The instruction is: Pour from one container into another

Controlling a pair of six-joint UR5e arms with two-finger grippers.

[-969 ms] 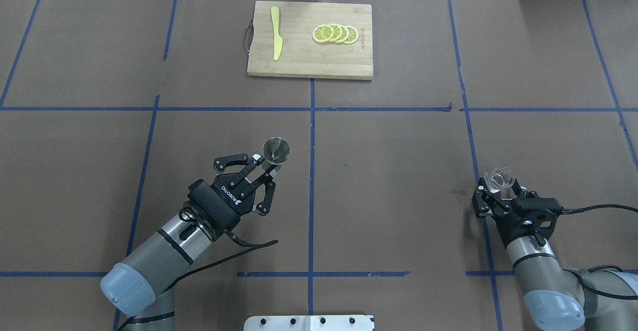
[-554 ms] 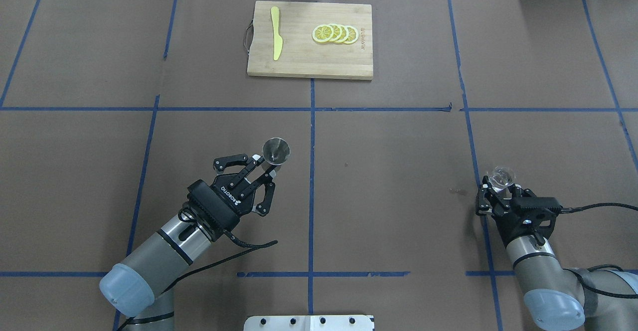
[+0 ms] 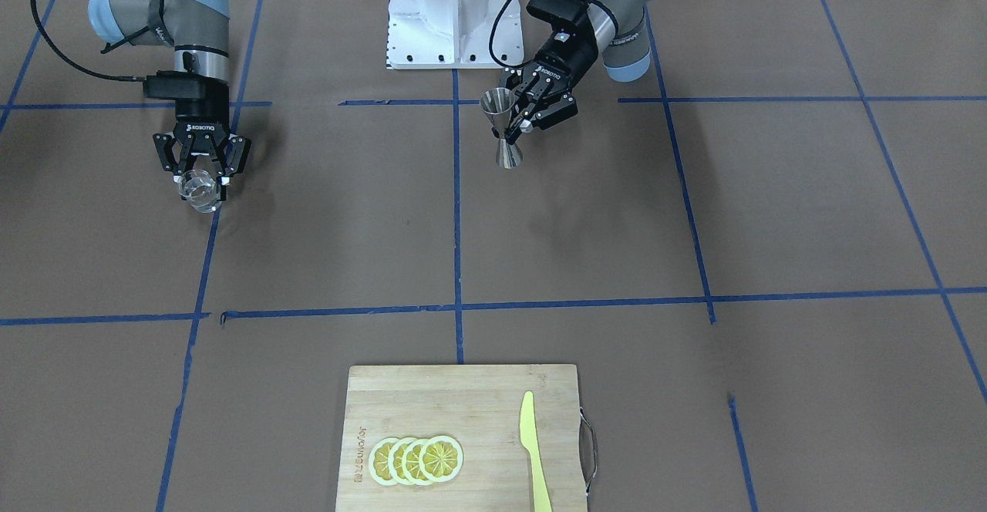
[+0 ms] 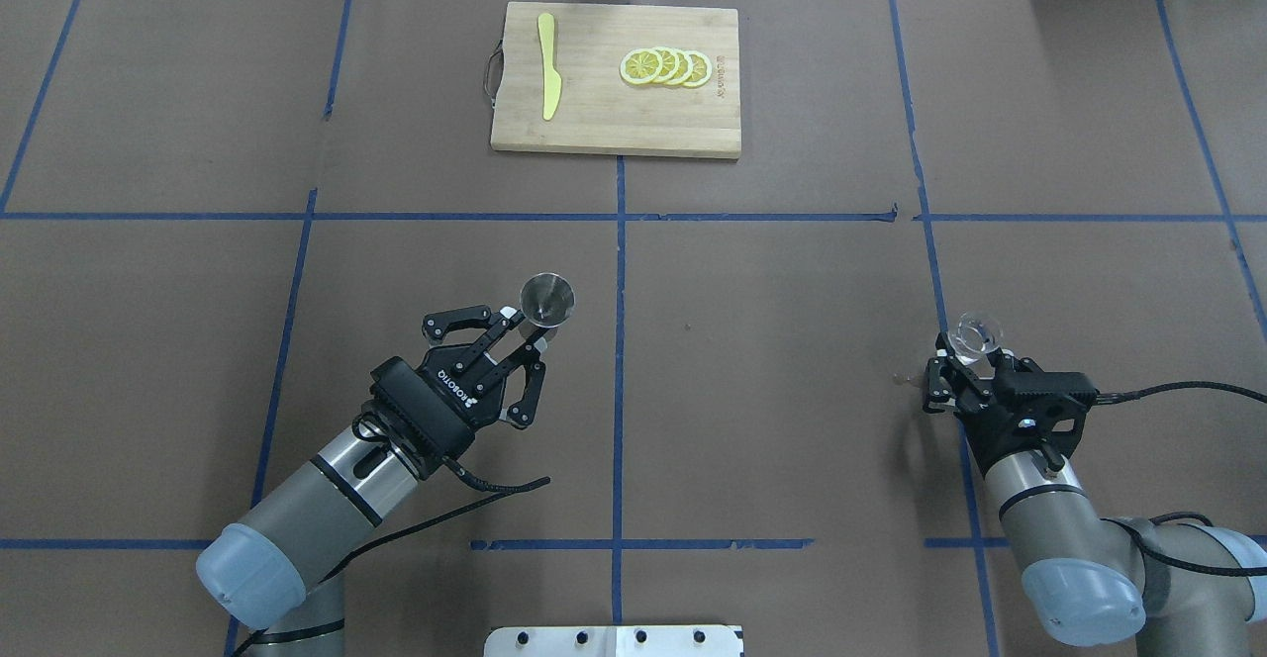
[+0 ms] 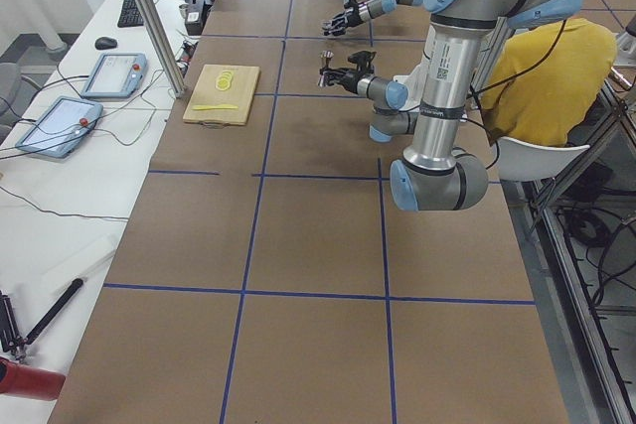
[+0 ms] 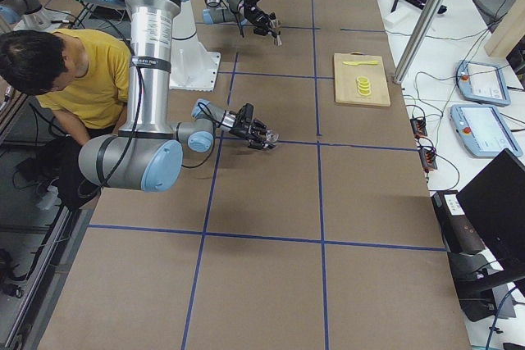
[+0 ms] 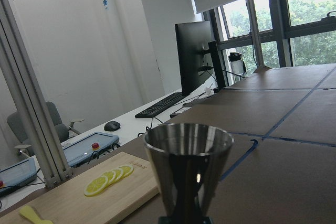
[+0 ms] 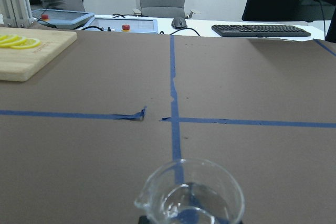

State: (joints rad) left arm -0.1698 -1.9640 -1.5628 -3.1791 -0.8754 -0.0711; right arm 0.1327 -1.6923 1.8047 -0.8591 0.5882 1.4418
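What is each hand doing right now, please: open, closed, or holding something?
Left hand: closed, holding the steel jigger.
Right hand: closed, holding the glass measuring cup.

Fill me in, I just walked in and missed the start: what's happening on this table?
Two robot arms are setting up a pour. The left claw grips a steel jigger upright near the middle. The right claw holds a glass cup well off to the side, so nothing is being poured yet. A board with lemon slices and a knife sits at the far edge.
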